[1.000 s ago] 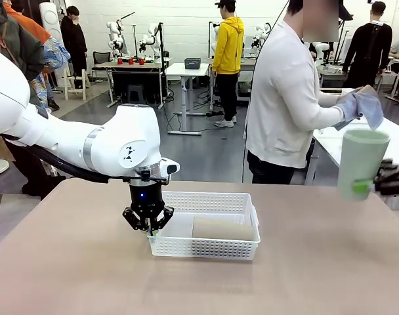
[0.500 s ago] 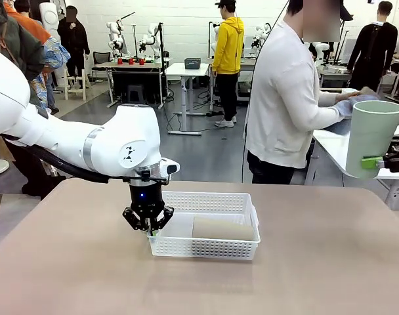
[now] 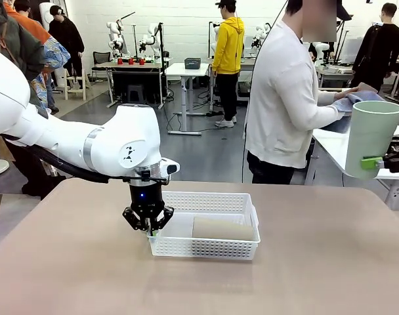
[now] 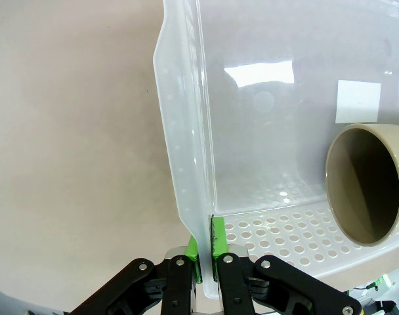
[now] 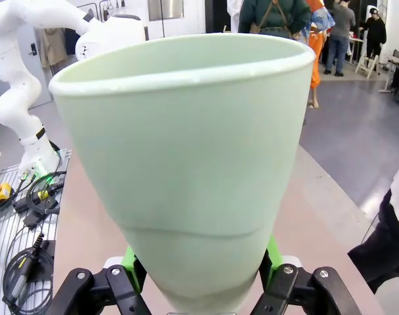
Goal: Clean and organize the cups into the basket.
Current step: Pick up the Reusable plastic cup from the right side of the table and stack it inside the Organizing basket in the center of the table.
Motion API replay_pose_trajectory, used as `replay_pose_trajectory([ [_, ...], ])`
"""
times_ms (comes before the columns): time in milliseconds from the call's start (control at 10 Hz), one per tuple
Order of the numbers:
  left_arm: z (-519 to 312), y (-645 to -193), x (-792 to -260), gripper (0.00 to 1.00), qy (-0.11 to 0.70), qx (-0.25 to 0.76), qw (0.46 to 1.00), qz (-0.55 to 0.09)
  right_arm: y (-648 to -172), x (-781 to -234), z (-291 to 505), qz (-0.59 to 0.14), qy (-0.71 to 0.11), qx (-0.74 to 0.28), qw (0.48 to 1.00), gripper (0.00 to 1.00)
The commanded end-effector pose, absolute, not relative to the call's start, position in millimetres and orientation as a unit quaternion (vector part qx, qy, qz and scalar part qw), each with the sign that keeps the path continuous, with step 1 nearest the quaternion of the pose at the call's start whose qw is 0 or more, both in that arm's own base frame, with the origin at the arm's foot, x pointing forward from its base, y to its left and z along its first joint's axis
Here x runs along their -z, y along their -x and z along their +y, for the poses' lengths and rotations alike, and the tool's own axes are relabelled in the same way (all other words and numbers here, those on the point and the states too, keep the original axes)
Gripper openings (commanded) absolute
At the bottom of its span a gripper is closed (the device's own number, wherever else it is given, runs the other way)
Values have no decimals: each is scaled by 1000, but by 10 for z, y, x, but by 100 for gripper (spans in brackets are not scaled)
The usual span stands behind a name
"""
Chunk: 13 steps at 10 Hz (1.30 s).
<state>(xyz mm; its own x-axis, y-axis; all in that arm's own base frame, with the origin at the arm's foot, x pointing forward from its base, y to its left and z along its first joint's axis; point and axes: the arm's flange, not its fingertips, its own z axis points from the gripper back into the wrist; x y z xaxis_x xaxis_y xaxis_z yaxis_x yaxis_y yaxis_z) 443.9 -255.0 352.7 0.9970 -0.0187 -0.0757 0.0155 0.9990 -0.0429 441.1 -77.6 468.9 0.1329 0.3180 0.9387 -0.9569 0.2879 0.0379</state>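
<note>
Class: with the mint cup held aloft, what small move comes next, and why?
Probably the right gripper should carry the mint cup left and down toward the basket. It grips the cup high, off to the right; the left gripper is shut on the basket's wall, with bare floor beside the tan cup.

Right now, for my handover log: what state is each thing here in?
mint green cup: mouth up, held above the table.
tan cup: lying on its side inside the basket.
basket: on the table, one wall pinched.
left end effector: shut on the basket.
right end effector: shut on the mint green cup.
</note>
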Motion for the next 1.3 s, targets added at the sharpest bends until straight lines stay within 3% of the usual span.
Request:
replay_pose_trajectory([
  [0,-2556,-4433,-3536,0,20,9,999,40,-4464,-4876,-404,-401,-303,-550,668,80],
  [300,-2556,-4433,-3536,0,20,9,999,40,-4958,-5049,888,-196,-236,-664,682,80],
  [600,-2556,-4433,-3536,0,20,9,999,40,-5365,-4912,2000,-62,-187,-710,676,80],
  [1000,-2556,-4433,-3536,0,20,9,999,40,-5588,-4623,2971,28,-121,-741,660,80],
  [1200,-2556,-4433,-3536,0,20,9,999,40,-5591,-4498,3228,27,-118,-758,640,80],
])
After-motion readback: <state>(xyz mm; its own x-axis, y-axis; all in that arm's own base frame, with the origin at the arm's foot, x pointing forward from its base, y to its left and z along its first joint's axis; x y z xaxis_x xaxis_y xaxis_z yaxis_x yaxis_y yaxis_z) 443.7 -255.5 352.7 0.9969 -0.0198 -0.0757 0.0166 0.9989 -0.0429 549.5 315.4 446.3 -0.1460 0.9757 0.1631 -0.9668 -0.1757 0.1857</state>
